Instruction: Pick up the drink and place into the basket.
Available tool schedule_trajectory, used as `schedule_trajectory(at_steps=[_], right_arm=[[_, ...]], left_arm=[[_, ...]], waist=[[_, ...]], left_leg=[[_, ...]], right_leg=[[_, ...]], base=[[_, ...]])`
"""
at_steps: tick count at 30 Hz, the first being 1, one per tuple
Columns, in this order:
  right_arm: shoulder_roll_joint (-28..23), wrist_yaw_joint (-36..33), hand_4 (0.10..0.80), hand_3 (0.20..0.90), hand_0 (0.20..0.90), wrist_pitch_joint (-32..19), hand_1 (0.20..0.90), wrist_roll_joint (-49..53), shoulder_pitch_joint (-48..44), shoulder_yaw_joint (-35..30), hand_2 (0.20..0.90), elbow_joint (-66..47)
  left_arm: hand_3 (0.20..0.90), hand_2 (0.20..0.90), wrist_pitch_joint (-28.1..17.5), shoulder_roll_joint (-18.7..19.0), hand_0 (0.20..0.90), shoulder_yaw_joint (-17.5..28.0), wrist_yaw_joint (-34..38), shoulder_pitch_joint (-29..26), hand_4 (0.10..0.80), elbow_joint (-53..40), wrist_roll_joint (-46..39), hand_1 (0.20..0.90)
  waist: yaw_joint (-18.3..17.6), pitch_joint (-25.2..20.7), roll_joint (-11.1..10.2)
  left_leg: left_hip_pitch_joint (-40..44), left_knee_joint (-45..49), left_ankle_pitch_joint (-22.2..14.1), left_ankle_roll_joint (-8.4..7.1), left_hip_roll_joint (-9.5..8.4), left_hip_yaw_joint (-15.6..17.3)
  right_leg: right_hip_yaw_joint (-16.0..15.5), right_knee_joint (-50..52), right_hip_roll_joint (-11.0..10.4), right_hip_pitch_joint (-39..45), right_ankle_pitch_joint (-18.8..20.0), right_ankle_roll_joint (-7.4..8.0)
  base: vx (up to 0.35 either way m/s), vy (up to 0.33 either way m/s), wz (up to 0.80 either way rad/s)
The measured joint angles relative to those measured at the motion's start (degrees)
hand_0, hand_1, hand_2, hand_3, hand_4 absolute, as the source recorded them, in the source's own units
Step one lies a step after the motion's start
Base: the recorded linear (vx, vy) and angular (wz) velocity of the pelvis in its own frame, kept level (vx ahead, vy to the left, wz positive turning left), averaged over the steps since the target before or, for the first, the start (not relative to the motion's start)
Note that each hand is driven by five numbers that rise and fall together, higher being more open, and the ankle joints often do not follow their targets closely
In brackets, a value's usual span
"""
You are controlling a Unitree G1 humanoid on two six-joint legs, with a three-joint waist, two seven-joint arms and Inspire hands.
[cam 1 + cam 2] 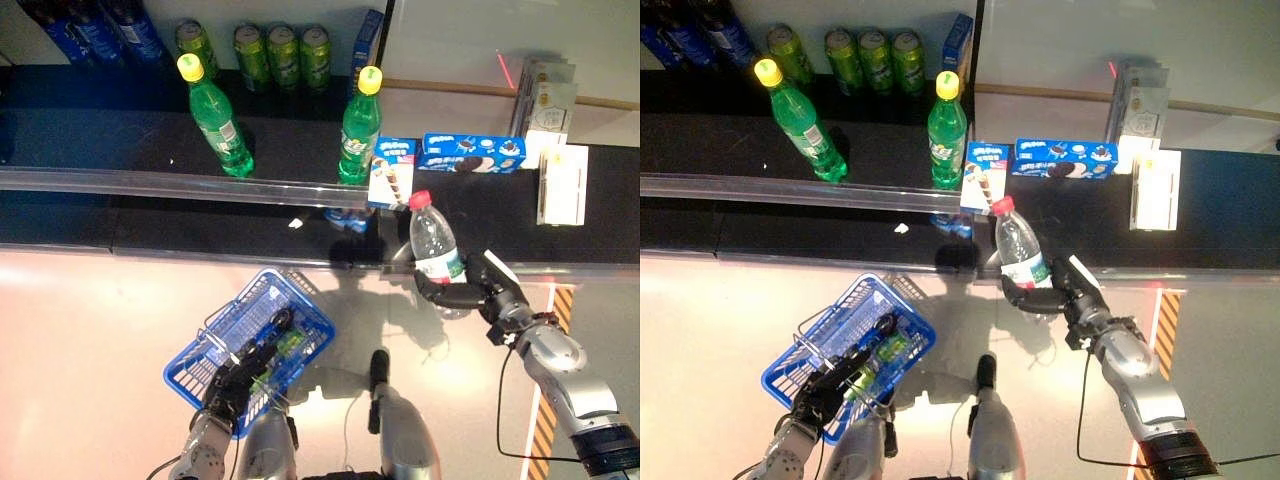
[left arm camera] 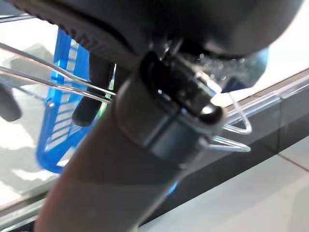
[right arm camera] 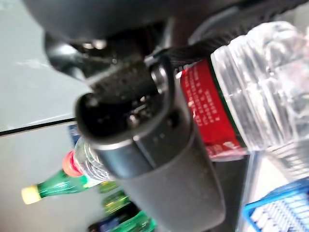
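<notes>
Clear water bottle (image 1: 436,245) with red cap sits centre-right of frame, held off the floor by the right hand (image 1: 470,292); fingers (image 1: 437,293) wrapped round its lower body, bottle tilted slightly, cap toward the shelf. Right wrist view confirms: thumb across the red label, firm hold.

Blue basket (image 1: 302,308) is lower left of centre, over the pale floor, well apart from the bottle. Left hand (image 1: 240,375) is at its near side; fingers curled round the wire handle (image 2: 58,84) per left wrist view. Something green lies inside the basket, partly hidden by the hand.

Shelf (image 1: 120,150), dark, runs across the top of frame with a clear front rail. On it: two green bottles (image 1: 218,120) with yellow caps, upper left and upper centre; green cans (image 1: 283,55) in a row behind; blue cookie boxes (image 1: 470,152) upper right, just beside the centre green bottle; white cartons (image 1: 562,182) far right.
</notes>
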Motion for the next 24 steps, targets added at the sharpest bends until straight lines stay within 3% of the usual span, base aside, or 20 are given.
schedule_trajectory(at_steps=[12, 18, 24], right_arm=[[-0.4, 10.5, 0.1, 0.2, 0.3, 0.2, 0.3, 0.3, 3.0, 1.4, 0.3, -1.7], [-4.2, 16.0, 0.1, 0.2, 0.3, 0.9, 0.3, 0.2, 3.1, 6.9, 0.3, -4.2], [-4.8, 16.9, 0.1, 0.2, 0.3, 1.5, 0.3, -1.0, 3.4, 10.4, 0.3, -6.1]], left_arm=[[0.2, 0.3, 0.7, 2.0, 0.3, 0.1, 0.0, 4.0, 0.1, -4.1, -0.2, 0.3], [0.2, 0.3, 1.3, 3.4, 0.3, -1.4, 0.0, 4.2, 0.1, -7.9, -0.2, 0.3], [0.2, 0.3, 2.6, 5.2, 0.3, -2.0, 0.2, 5.7, 0.1, -12.1, -0.2, 0.3]], waist=[[2.2, -0.2, 0.3], [3.5, -0.3, 0.3], [5.4, -0.7, 0.0]], left_leg=[[1.8, -0.2, -0.2, -0.2, 0.09, -0.7], [1.8, -0.1, -0.2, -0.23, 0.05, -2.2], [1.9, -0.1, -0.1, -0.44, -0.03, -3.3]], right_leg=[[-0.4, -1.9, -0.1, 3.4, 0.3, 0.34], [-0.9, -2.8, -0.2, 5.0, 0.2, 0.49], [-2.1, -3.3, -0.5, 5.9, 0.2, 0.5]], base=[[0.056, 0.01, 0.04], [0.02, 0.0, 0.15], [0.01, 0.008, 0.09]])
